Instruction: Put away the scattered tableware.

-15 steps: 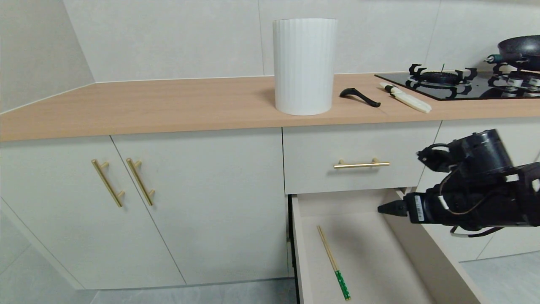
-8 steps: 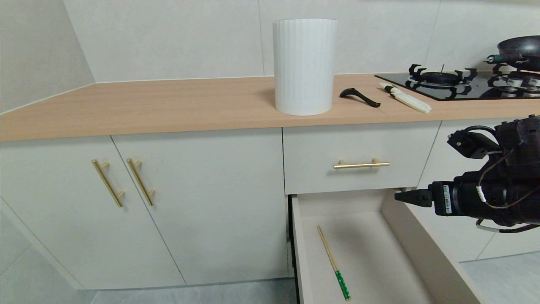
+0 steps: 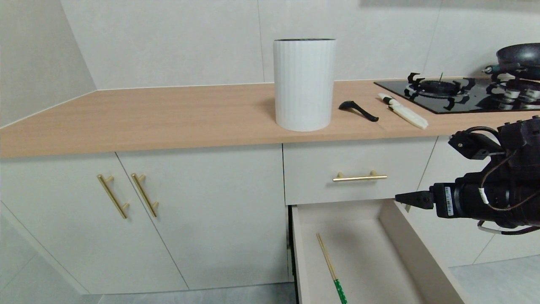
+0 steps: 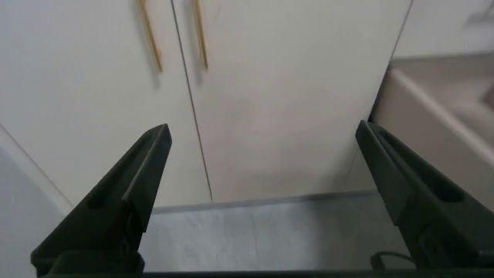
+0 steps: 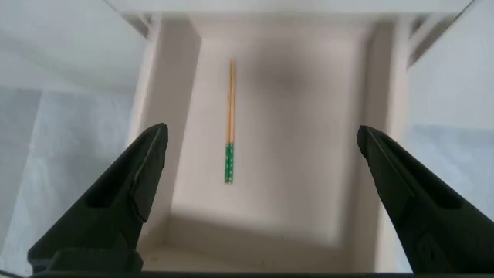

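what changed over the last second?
Right hand rose a little, staying near the drawer's right edge; it is open and empty, nothing taken or let go. The head camera tilted up, so the whole view slid down; the things did not move. Chopsticks in the drawer, and canister, ladle and knife on the counter, stayed put.

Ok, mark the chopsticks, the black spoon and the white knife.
chopsticks [image 3: 328,262]: head view, on the bare wooden shaft.
black spoon [image 3: 361,111]: head view, on its handle.
white knife [image 3: 405,112]: head view, about halfway along its length.
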You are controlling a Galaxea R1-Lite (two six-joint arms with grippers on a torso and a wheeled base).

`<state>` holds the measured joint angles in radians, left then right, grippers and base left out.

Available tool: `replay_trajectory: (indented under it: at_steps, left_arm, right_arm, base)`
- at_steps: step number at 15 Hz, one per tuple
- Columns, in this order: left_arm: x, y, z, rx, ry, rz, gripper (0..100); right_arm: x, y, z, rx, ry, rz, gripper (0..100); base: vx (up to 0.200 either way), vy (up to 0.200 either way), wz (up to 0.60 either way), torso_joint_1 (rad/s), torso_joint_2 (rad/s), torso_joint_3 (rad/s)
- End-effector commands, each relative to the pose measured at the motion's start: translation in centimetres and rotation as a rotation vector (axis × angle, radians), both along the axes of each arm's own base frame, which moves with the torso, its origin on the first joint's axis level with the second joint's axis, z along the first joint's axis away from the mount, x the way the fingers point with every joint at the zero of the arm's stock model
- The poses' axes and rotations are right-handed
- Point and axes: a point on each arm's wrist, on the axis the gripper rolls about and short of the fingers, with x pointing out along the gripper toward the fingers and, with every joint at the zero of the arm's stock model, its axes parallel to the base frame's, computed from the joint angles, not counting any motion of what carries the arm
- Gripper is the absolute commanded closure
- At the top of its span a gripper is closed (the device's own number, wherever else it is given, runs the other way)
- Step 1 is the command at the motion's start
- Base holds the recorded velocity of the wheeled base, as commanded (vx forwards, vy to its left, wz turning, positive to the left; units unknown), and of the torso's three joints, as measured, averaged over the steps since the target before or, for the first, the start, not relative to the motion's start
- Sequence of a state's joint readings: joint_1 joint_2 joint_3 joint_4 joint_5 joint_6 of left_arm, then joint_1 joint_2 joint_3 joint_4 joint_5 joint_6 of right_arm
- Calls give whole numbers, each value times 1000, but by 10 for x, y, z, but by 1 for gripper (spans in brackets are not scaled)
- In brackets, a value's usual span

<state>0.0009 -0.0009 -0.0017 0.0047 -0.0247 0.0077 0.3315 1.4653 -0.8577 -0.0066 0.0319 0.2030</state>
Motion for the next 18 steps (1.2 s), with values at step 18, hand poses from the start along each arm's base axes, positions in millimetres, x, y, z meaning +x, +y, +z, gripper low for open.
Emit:
replay_trajectory:
  at_steps: [18]
  left_arm:
    - [0,0,0,0,1,1,0]
  right_arm:
    - [49,9,-8,6,-151,-12,0]
  base:
    - [0,0,0,144,-393,-239]
